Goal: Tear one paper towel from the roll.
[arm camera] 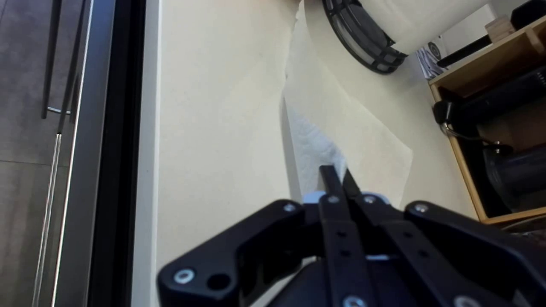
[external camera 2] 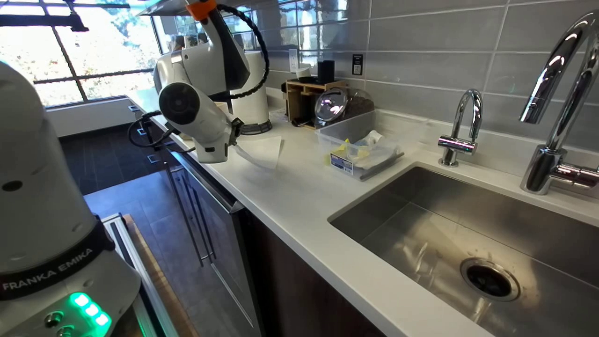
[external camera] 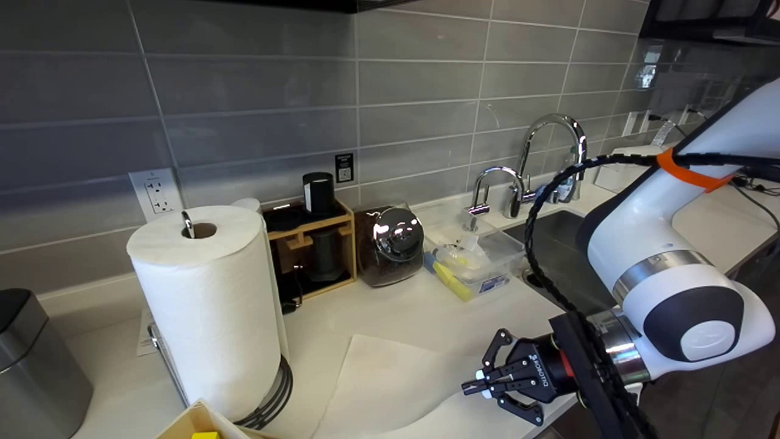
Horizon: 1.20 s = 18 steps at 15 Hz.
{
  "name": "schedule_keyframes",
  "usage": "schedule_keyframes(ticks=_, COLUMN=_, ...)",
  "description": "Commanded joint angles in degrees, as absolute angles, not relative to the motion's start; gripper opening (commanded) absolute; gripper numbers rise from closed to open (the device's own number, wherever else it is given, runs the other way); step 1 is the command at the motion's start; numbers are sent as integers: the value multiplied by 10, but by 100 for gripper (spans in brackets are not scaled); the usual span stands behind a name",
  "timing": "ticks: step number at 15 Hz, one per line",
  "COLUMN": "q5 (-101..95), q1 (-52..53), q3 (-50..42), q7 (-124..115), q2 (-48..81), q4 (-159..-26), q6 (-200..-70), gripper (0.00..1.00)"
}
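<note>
The roll (external camera: 207,311) is a big white cylinder standing on its wire holder at the left in an exterior view. It is partly behind the arm in an exterior view (external camera 2: 252,105), and its lower end shows in the wrist view (arm camera: 418,19). The paper towel (external camera: 387,381) lies mostly on the counter between roll and gripper, with a visible gap from the roll. It also shows in an exterior view (external camera 2: 266,150) and in the wrist view (arm camera: 328,102). My gripper (external camera: 474,386) is shut on its near corner (arm camera: 318,160), which is lifted off the counter.
Behind the sheet stand a wooden organiser (external camera: 350,253), a glass jar (external camera: 390,247) and a clear plastic bin (external camera: 487,268). The sink (external camera 2: 468,238) is farther along the counter. A grey metal container (external camera: 39,372) and a light box (external camera: 204,421) are near the roll.
</note>
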<state>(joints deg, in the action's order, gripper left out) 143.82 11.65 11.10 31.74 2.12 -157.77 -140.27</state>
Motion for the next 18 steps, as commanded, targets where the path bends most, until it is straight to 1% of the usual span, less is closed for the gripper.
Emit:
schedule_keyframes(ticks=1, q5=1418, q1=111, q3=100, q7=331, q2=23, q4=-1573, q6=-1420, gripper=0)
schedule_keyframes(ticks=6, q5=1361, q1=83, q3=61, q7=419, q2=23, q4=-1566, q6=-1535, gripper=0)
schedule_keyframes(ticks=8, q5=1347, q1=75, q3=49, q7=468, q2=30, q4=-1553, q6=-1565, gripper=0)
schedule_keyframes(ticks=11, q5=1330, q1=69, q3=40, q7=517, q2=41, q4=-1537, q6=-1575, gripper=0)
schedule_keyframes(ticks=12, q5=1326, q1=67, q3=36, q7=527, q2=43, q4=-1533, q6=-1576, gripper=26)
schedule_keyframes(ticks=13, q5=1321, q1=65, q3=34, q7=530, q2=36, q4=-1534, q6=-1574, gripper=27)
schedule_keyframes(ticks=14, q5=1317, q1=65, q3=33, q7=534, q2=27, q4=-1537, q6=-1573, gripper=32)
schedule_keyframes(ticks=16, q5=1302, q1=69, q3=40, q7=509, q2=-7, q4=-1552, q6=-1583, gripper=47)
schedule_keyframes(ticks=18, q5=1279, q1=79, q3=57, q7=448, q2=-40, q4=-1568, q6=-1637, gripper=62)
